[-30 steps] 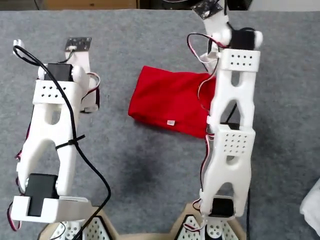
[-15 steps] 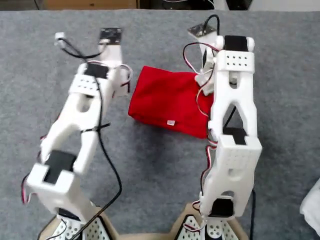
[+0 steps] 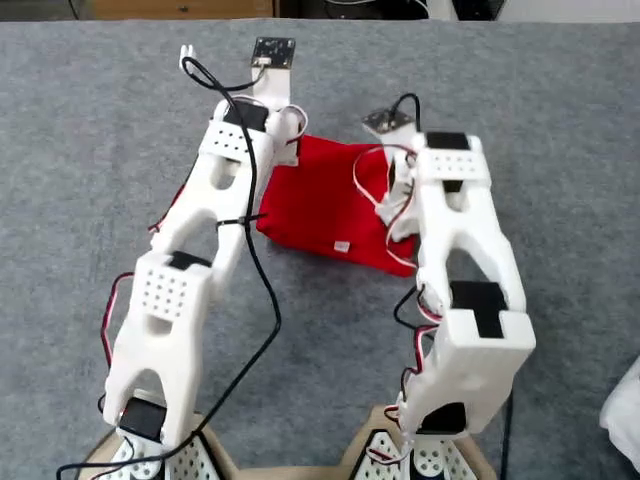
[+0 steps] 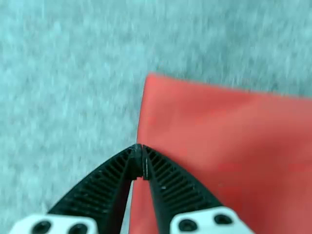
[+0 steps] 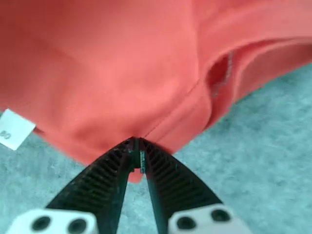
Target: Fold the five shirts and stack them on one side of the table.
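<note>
A folded red shirt (image 3: 325,205) lies on the grey table mat, a small white tag (image 3: 342,246) near its front edge. My left gripper (image 4: 138,149) is shut, its tips just over the shirt's (image 4: 219,141) left edge, close to the far left corner. My right gripper (image 5: 135,144) is also shut, its tips low over the folded right edge of the shirt (image 5: 107,73). No cloth shows between either pair of fingers. In the high view the left arm (image 3: 235,165) slants in from the left, and the right arm (image 3: 450,200) covers the shirt's right side.
A white cloth (image 3: 625,410) shows at the right edge of the table. Grey mat (image 3: 90,150) stretches to the left and in front of the shirt. Both arm bases (image 3: 400,455) stand at the front edge.
The left arm swung from the table's left side over to the shirt's far left corner. The right arm drew back from the far edge to the shirt's right side.
</note>
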Robot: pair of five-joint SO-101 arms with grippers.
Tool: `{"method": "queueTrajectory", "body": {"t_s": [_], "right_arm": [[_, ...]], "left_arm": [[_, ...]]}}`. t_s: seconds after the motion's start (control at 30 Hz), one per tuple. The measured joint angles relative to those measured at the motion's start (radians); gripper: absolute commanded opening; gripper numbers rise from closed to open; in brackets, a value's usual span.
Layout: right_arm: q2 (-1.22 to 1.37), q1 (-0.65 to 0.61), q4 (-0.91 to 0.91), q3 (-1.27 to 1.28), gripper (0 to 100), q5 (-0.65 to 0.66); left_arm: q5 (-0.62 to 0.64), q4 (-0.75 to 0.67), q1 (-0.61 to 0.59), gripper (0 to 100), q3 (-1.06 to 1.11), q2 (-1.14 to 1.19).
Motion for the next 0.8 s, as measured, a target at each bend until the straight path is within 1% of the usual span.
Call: {"method": "queueTrajectory", "body": {"t_s": [0.13, 0.33, 0.5, 0.6, 0.8], "right_arm": [[-0.006, 0.000, -0.087, 0.097, 0.5, -0.008], [-0.020, 0.028, -0.186, 0.186, 0.5, 0.009], [-0.025, 0.071, -0.210, 0.196, 0.5, 0.055], [-0.025, 0.091, -0.210, 0.196, 0.5, 0.072], [-0.026, 0.109, -0.226, 0.207, 0.5, 0.098]], "left_arm": [[0.000, 0.000, 0.012, 2, -0.180, 0.135], [0.000, 0.000, 0.034, 2, -0.356, 0.313], [0.000, 0.000, 0.034, 2, -0.470, 0.422], [-0.031, 0.000, 0.032, 2, -0.535, 0.466], [-0.054, -0.009, 0.015, 2, -0.574, 0.491]]}}
